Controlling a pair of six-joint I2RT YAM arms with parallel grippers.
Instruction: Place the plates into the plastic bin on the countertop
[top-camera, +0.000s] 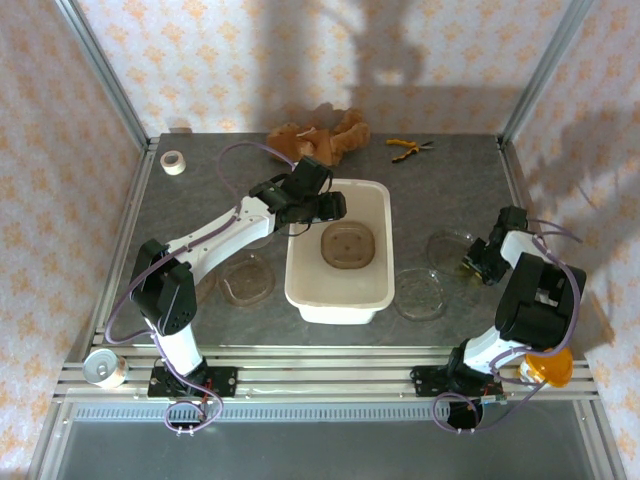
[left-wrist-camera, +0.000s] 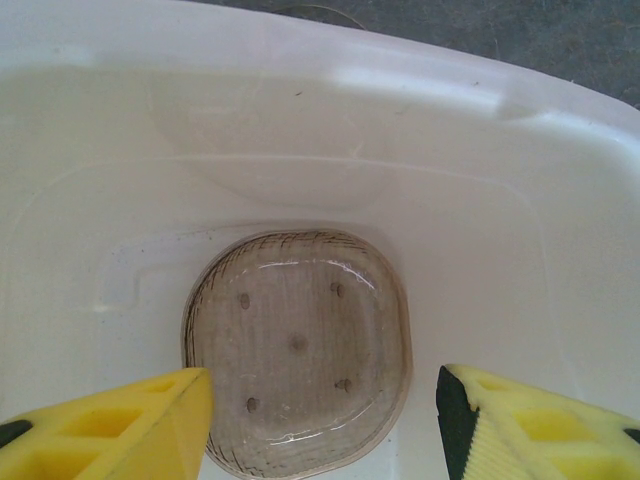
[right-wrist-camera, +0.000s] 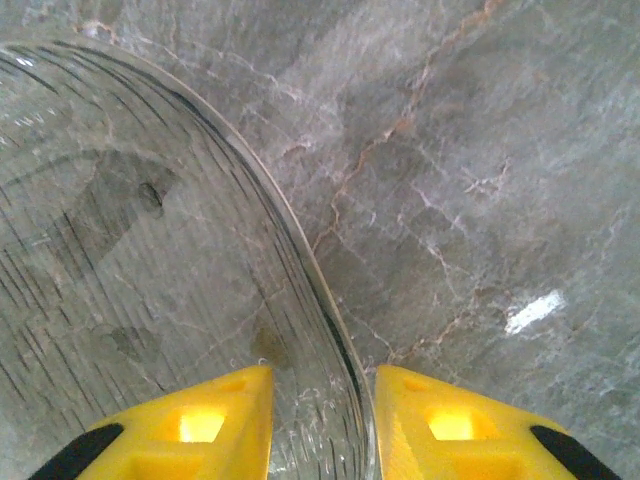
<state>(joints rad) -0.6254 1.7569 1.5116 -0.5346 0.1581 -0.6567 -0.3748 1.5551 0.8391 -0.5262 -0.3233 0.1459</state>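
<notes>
A: Where did the bin stand?

B: Large white translucent rectangular plastic bin (top-camera: 300, 292) mid-counter, on the dark grey stone-look counter (top-camera: 200, 190). In the top view its long side ran 12 to 6.

A: Anything in it?

B: One brown-tinted clear rounded-square plate (top-camera: 347, 245), flat on the bin floor, about centre. The left wrist view looked straight down on it (left-wrist-camera: 297, 350), with the bin wall (left-wrist-camera: 300, 120) beyond.

A: Left tool?

B: Left tool (top-camera: 332, 207) hung over the bin's 11 o'clock end, its arm reaching in from 8 o'clock. The yellow fingers (left-wrist-camera: 130, 420) stood apart with nothing between them. The plate lay below the gap (left-wrist-camera: 325, 395).

A: Right tool?

B: Right tool (top-camera: 470, 262) sat low at 3 o'clock of the bin, at the edge of a round clear plate (top-camera: 447, 246) lying on the counter. In the wrist view the tool (right-wrist-camera: 322, 385) sat astride that plate's rim (right-wrist-camera: 290, 230), one finger inside and one outside, with a narrow gap. Could not tell whether it pinched the rim.

A: Other plates?

B: Second clear plate (top-camera: 420, 293) at 4 o'clock, just beside the bin's corner. Third clear plate (top-camera: 247, 280) at 8 o'clock, near the bin. Both lay flat on the counter.

A: Clutter?

B: White tape roll (top-camera: 172, 162) in the 10 o'clock corner. Brown teddy bear (top-camera: 320, 135) at 12, at the back edge. Yellow-handled pliers (top-camera: 408, 148) at 1 o'clock.
</notes>
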